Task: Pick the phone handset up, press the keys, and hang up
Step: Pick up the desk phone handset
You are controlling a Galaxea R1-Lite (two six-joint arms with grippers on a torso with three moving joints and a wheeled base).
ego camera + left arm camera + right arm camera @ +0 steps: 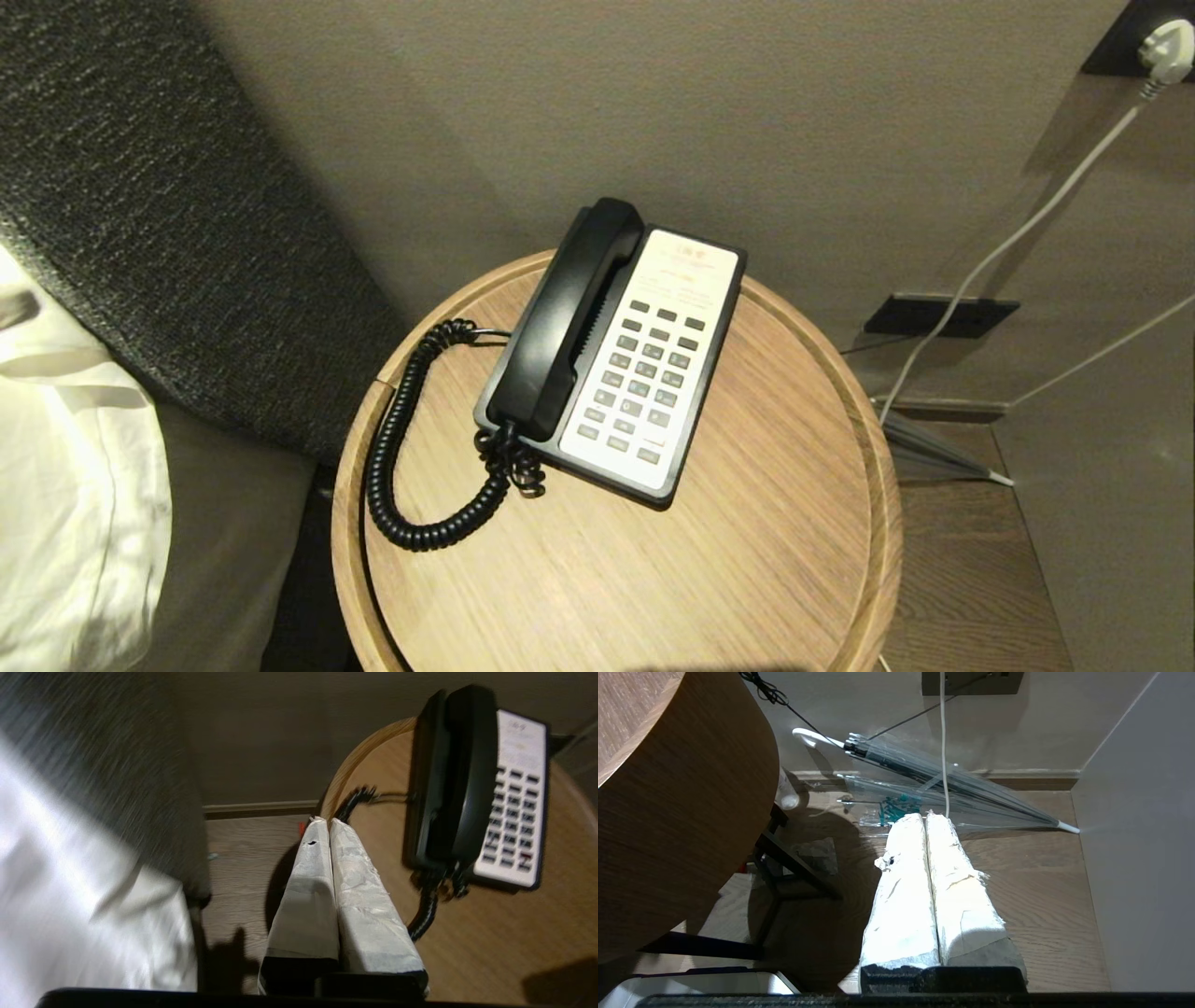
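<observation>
I see the phone handset seated in its cradle on the left side of the phone base, which sits on the round wooden worktop. My left claw hangs over the worktop's edge, fingers pressed together, empty, apart from the handset. My right claw is parked low beside the worktop, fingers together, empty.

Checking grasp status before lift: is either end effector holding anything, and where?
Nothing is held. Left end effector and right end effector are shut and empty; the phone handset rests on its base.
</observation>
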